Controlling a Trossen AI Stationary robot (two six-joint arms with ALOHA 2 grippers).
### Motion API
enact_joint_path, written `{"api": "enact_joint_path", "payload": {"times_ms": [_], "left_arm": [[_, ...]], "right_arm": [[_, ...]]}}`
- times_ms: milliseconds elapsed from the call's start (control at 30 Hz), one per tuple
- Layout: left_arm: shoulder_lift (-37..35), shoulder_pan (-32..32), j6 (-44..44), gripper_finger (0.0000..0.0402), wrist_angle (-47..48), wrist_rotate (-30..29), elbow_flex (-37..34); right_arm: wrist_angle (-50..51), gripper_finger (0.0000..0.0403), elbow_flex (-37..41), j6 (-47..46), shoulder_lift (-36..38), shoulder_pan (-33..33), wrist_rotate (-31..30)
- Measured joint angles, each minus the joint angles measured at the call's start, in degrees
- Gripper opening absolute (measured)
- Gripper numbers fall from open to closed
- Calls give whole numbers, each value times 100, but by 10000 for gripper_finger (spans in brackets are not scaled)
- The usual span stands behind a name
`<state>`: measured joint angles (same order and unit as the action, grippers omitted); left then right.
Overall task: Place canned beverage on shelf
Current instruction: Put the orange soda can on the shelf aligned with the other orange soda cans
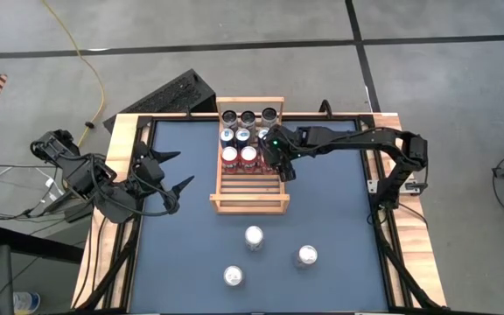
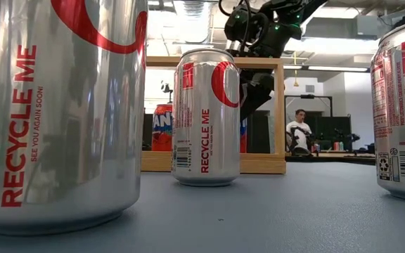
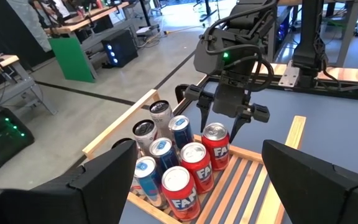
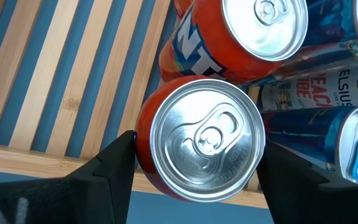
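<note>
- right gripper (image 1: 280, 162) is over the shelf (image 1: 250, 203), fingers spread to either side of an orange can (image 4: 201, 140) standing upright at the rack's right edge; from the wrist view they flank it closely, and i can't tell if they touch the wall.
- that can sits in the third row, next to two more orange cans (image 3: 196, 167).
- count on the rack from the left wrist view: three dark-topped cans at the back, three blue ones (image 3: 163, 154), three orange — nine in all.
- three silver cans (image 1: 253, 237) wait upright on the dark table (image 1: 182, 262), well apart from each other, none yet shelved.
- handling call: thin, smooth, rigid cans, likely slippery and easy to dent, so squeeze mid-wall, across the round body, gently.
- left gripper (image 1: 175, 171) hangs over the table's left side, fingers apart, holding nothing.
</note>
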<state>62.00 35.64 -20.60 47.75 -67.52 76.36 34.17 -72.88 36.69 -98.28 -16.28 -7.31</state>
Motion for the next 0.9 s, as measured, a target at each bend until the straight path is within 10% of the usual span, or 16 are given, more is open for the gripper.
{"api": "enact_joint_path", "payload": {"times_ms": [900], "left_arm": [[0, 0, 138, 334, -2, 0, -2]], "right_arm": [[119, 281, 2, -20, -2, -69, -63]]}}
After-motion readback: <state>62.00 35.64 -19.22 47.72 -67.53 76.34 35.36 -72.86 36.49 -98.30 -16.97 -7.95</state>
